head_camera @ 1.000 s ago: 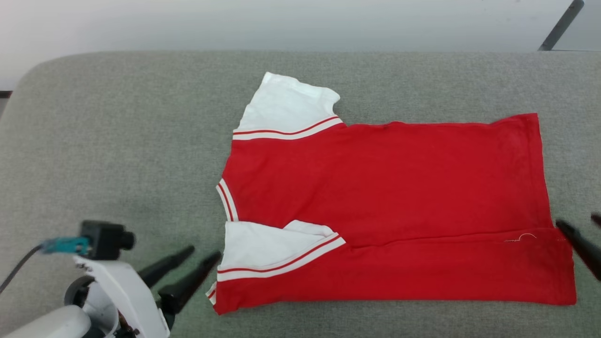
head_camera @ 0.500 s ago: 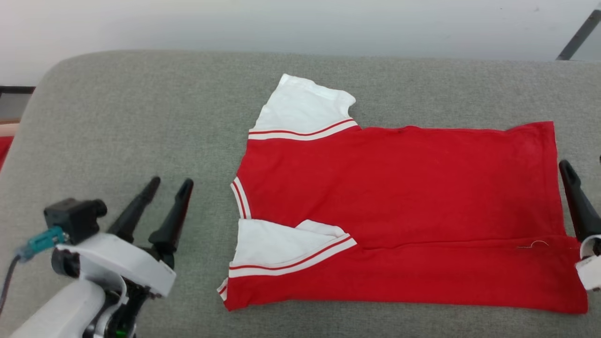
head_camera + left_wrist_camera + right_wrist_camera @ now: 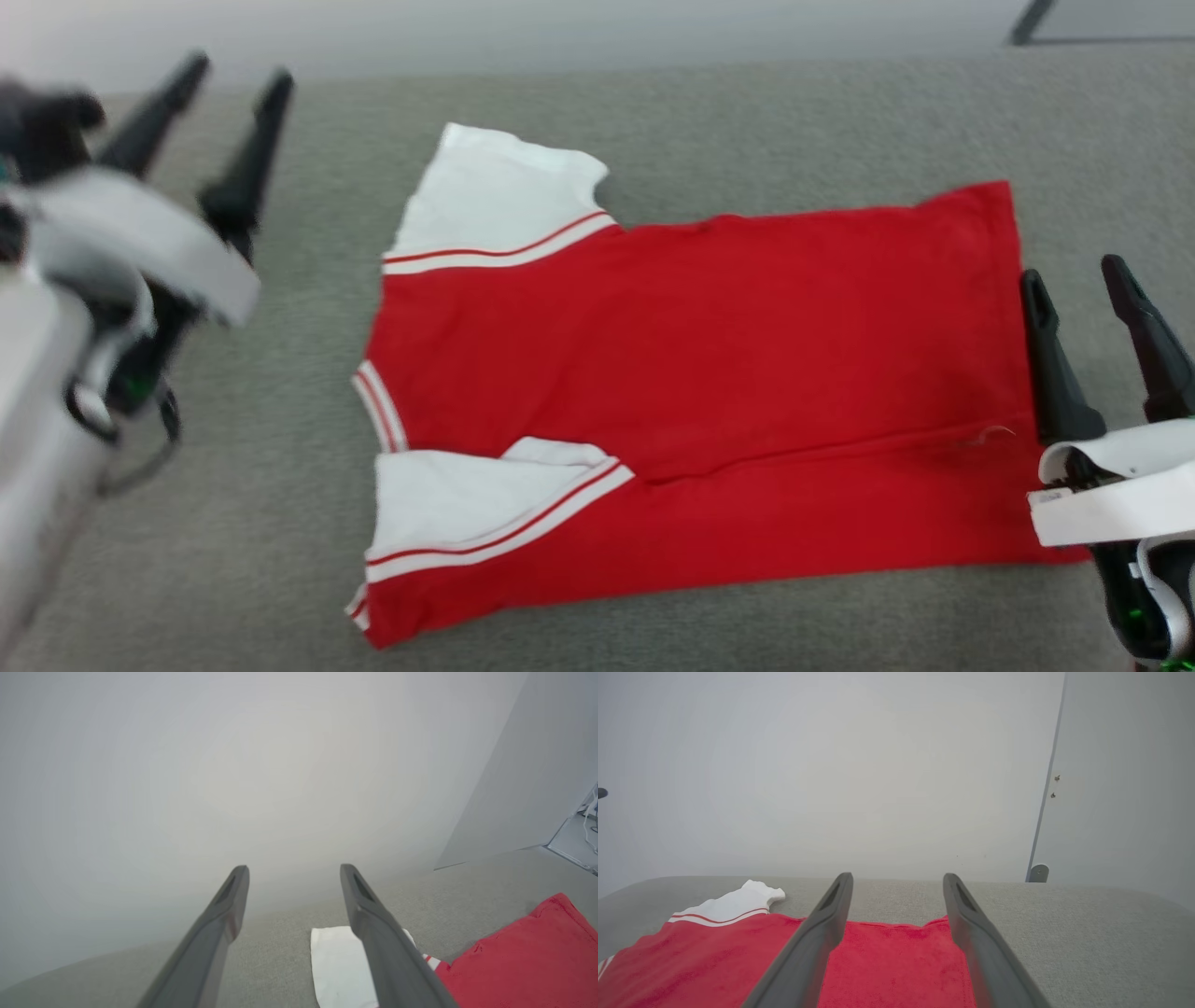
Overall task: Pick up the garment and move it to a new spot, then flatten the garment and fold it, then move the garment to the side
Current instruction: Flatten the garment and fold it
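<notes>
The garment (image 3: 691,373) lies on the grey cushion (image 3: 271,560); left jaws off its collar end, right jaws beside its hem, both wide open, empty.

Grey padded surface (image 3: 747,103): open passage left of the garment (image 3: 709,373), with narrower strips along its near and far edges. Garment lies flat, centre to right. Left gripper (image 3: 238,70) stands far-left; right gripper (image 3: 1071,269) just beside the right hem. Wall (image 3: 831,765) bounds the far side.
</notes>
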Available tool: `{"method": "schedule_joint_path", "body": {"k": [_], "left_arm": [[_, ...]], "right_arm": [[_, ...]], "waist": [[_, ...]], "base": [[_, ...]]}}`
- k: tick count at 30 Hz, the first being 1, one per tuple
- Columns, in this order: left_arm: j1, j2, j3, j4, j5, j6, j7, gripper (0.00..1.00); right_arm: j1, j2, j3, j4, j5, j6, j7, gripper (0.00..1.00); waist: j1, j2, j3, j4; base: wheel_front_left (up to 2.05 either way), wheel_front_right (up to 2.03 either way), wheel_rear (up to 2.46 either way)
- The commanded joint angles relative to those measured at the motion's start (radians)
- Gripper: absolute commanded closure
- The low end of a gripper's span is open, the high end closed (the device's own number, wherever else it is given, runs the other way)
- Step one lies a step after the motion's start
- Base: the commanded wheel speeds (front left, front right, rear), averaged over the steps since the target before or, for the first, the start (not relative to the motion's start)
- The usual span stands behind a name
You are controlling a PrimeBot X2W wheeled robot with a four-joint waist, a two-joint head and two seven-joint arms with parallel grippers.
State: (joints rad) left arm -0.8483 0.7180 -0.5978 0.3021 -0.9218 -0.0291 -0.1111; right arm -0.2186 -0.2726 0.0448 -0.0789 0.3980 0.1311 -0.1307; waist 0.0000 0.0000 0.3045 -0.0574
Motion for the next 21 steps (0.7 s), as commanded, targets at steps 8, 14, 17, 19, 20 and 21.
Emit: {"method": "schedule_joint_path", "body": {"k": [8,14,17,19,20,21], "left_arm": [[-0.271,-0.025,-0.096,0.275,0.057,-0.091,0.167,0.0],[-0.377,-0.031,-0.214,0.405,-0.009,-0.102,0.394,0.0],[-0.414,-0.014,-0.256,0.415,-0.095,-0.101,0.533,0.0],[-0.44,0.005,-0.283,0.403,-0.134,-0.101,0.595,0.0],[-0.446,0.015,-0.296,0.396,-0.157,-0.102,0.623,0.0],[-0.455,0.029,-0.307,0.394,-0.169,-0.102,0.648,0.0]], "right_arm": [[-0.045,0.05,0.039,0.03,-0.004,-0.001,-0.059,0.0],[-0.057,0.05,0.073,0.036,-0.003,-0.001,-0.072,0.0],[-0.067,0.049,0.086,0.029,-0.002,-0.001,-0.074,0.0],[-0.072,0.05,0.096,0.027,-0.001,-0.001,-0.074,0.0],[-0.077,0.05,0.104,0.026,0.0,-0.001,-0.071,0.0],[-0.081,0.048,0.112,0.025,0.002,-0.001,-0.069,0.0]], "waist": [[0.0,0.0,0.138,-0.17],[0.0,0.0,0.175,-0.22],[0.0,0.0,0.193,-0.237],[0.0,0.0,0.206,-0.247],[0.0,0.0,0.212,-0.253],[0.0,0.0,0.218,-0.258]], "base": [[0.0,0.0,0.0],[0.0,0.0,0.0],[0.0,0.0,0.0],[0.0,0.0,0.0],[0.0,0.0,0.0],[0.0,0.0,0.0]]}}
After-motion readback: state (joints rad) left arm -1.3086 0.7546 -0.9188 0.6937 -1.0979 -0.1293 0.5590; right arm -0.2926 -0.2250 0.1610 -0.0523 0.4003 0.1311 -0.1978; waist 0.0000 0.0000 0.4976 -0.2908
